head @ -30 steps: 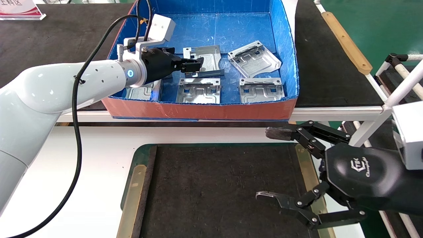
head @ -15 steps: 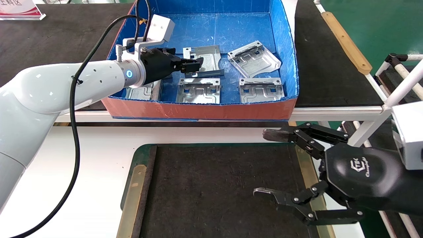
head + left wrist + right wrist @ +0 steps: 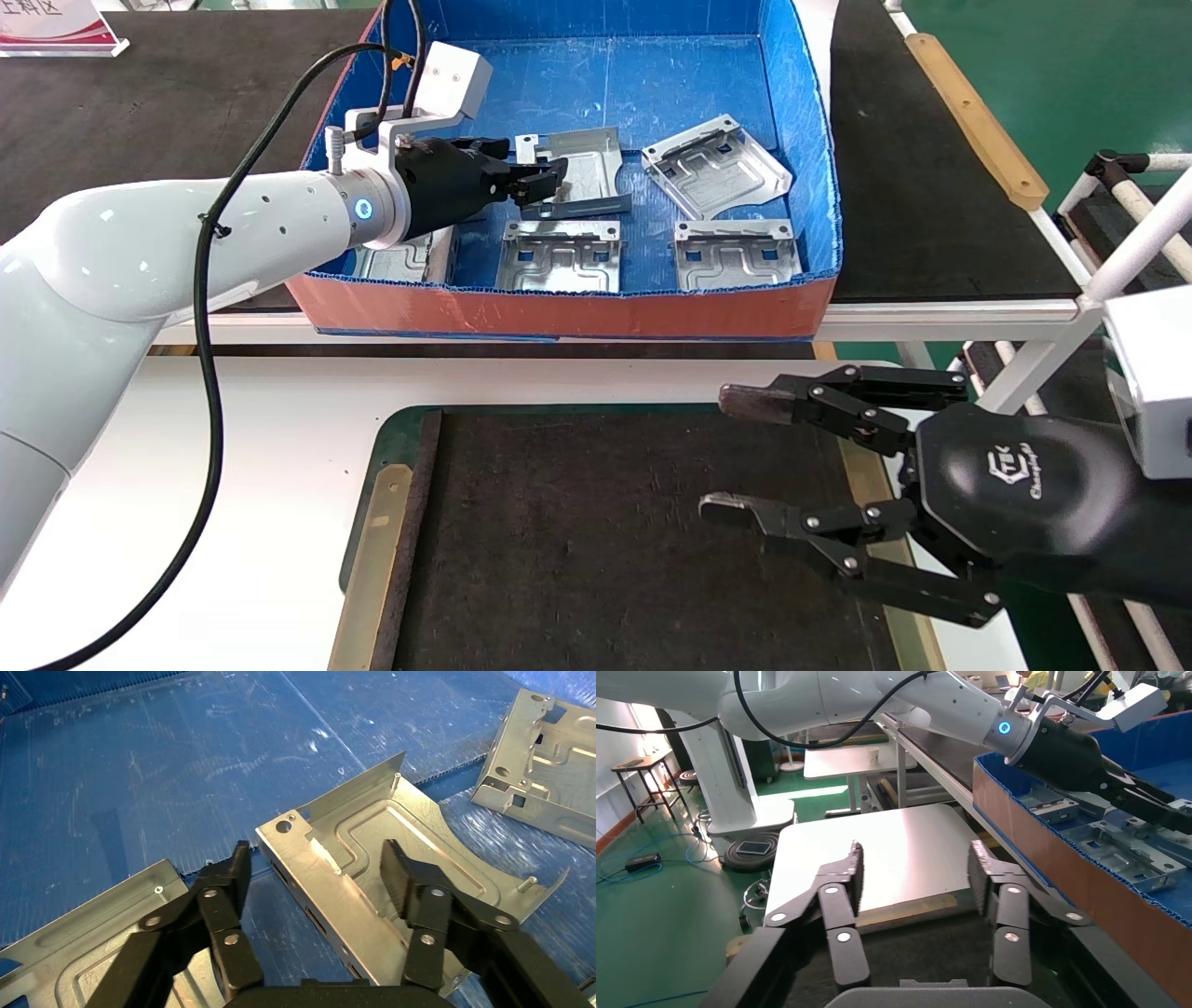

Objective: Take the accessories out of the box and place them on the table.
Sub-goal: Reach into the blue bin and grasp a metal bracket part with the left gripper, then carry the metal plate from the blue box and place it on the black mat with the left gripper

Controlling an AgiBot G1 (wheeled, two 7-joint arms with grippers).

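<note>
My left gripper (image 3: 545, 177) is inside the box (image 3: 801, 140), jaws open and straddling the near flange of one plate (image 3: 582, 168). In the left wrist view one finger (image 3: 235, 874) sits outside that flange and the other (image 3: 400, 874) is over the plate's raised channels; I can't tell if either pad is touching the metal, nothing is clamped. That plate is tilted, its far side propped up.

Around the left gripper: a second plate (image 3: 717, 168) lies well off to its right, tilted, near the box's right wall. Two plates lie flat between the gripper and the front wall, the middle plate (image 3: 559, 256) and the right front plate (image 3: 738, 253). A further plate (image 3: 410, 259) sits under my left wrist, mostly hidden by the arm; the left wrist view shows one plate edge (image 3: 84, 952) just beside the outer finger, not sure it's the same plate.

My right gripper (image 3: 722, 457) hangs over the black mat (image 3: 605, 540) on the table (image 3: 279, 447), near the mat's right tan strip (image 3: 861, 466), jaws wide open and holding nothing. No plate lies on the mat around it
</note>
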